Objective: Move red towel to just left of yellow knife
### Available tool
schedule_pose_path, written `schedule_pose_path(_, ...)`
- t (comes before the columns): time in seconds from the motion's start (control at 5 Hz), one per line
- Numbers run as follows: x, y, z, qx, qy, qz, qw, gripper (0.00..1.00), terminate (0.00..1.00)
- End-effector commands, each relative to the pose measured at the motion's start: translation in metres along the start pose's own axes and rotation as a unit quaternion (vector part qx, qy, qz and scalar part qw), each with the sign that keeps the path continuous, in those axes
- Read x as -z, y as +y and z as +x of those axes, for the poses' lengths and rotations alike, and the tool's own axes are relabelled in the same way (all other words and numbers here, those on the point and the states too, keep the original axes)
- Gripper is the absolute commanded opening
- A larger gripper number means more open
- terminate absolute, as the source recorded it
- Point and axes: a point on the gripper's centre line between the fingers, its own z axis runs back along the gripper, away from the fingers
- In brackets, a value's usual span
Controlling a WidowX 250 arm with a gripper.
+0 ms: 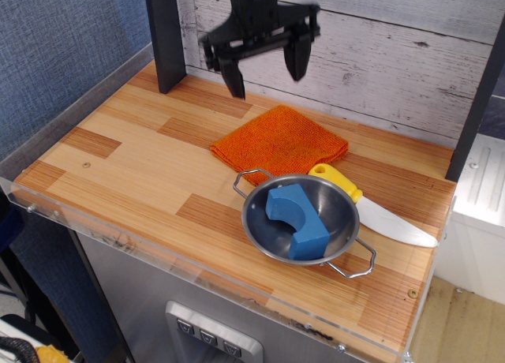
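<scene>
free: table (126,154) left of red towel (280,142) | blocked: steel bowl (304,218) in front

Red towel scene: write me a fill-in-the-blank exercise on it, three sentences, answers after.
1. The red towel lies flat on the wooden table, and the gripper above it is ____.
2. The blue block sits inside the steel ____.
3. The handle of the yellow knife touches the towel's ____ corner in the picture.

Missing words: open; bowl; right
</scene>
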Motion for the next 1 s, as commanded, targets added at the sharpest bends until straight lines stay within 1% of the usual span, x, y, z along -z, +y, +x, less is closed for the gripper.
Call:
schedule_pose_path(0.0,-0.0679,-0.0014,0.0068,-0.019,-0.063,-0.041,0.997,1.0,0.0)
schedule_pose_path(0.6,-0.0679,-0.0014,0.0068,-0.019,-0.063,-0.041,0.997,1.0,0.0)
schedule_pose_path(0.8,-0.0679,-0.0014,0.0068,-0.019,-0.063,-0.041,0.997,1.0,1.0)
